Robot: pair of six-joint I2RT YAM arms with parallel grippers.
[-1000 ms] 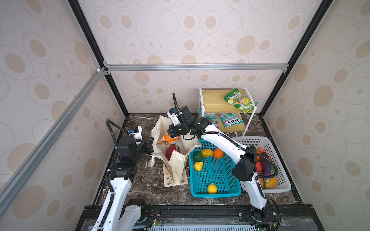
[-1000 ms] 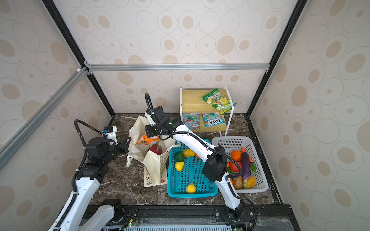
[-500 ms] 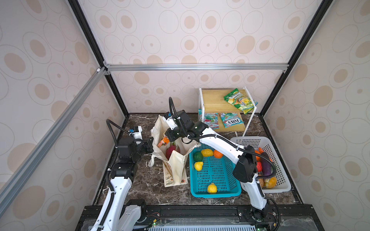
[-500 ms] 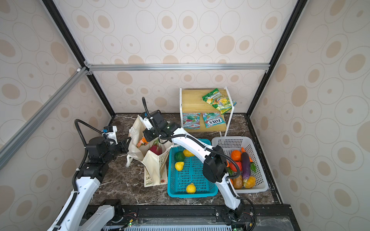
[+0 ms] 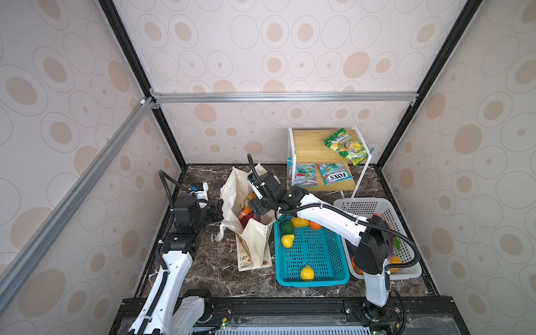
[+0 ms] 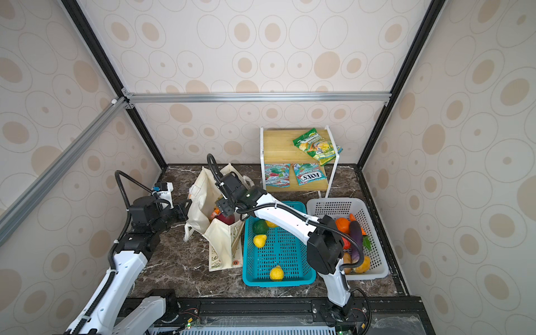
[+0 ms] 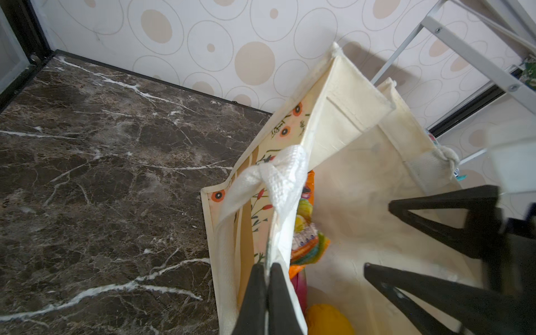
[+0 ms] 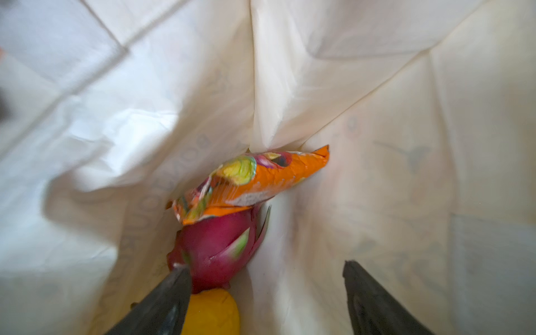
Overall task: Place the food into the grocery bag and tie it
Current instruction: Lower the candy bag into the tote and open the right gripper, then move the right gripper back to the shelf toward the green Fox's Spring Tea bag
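Inside the grocery bag, the yellow fruit is cut off by the right wrist view's edge. It is also partly covered by a finger of the right end effector, and the bag's inner cloth is blurred. In both top views that end effector's tips are hidden within the bag's mouth.

The right gripper reaches into the mouth of the floral cream canvas tote bag.
The bag stands left of centre on the dark marble worktop, with the left gripper at its left rim. A pink dragon fruit and an orange glossy packet show inside. Just right of it, a teal plastic basket holds yellow lumpy fruits and a green round fruit. A pale perforated plastic basket sits by the right edge.
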